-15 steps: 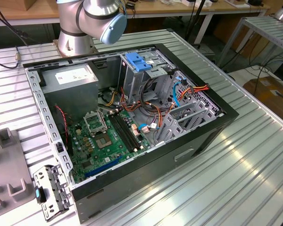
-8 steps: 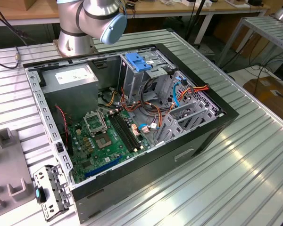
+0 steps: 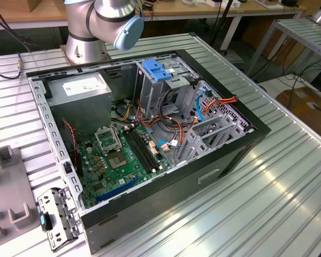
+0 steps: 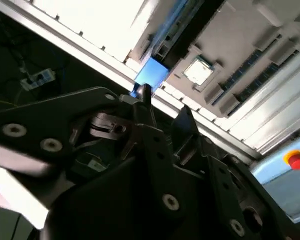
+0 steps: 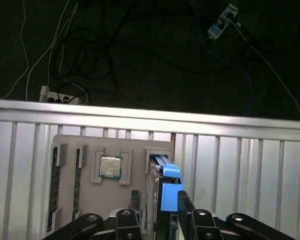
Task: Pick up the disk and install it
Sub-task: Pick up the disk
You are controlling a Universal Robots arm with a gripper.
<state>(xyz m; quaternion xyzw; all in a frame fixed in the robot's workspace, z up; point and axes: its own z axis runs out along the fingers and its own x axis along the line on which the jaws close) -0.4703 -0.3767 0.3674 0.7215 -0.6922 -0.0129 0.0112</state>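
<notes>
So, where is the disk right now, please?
In the first wrist view, the disk stands on edge in the grey tray, beside the processor chip.

We find case (image 3: 150,206) on table (image 3: 273,214), tray (image 3: 10,187) at the exterior view's left, disk (image 5: 167,186) upright in tray beside chip (image 5: 110,166)

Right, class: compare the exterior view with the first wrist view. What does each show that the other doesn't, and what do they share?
Exterior view: the open computer case with its green motherboard, a blue bracket on the drive cage, and the arm's base.
First wrist view: the disk standing on edge beside a processor chip, the open gripper close to the disk, and cables on the dark floor.
Both: the ribbed metal table and, it seems, the grey tray.
</notes>
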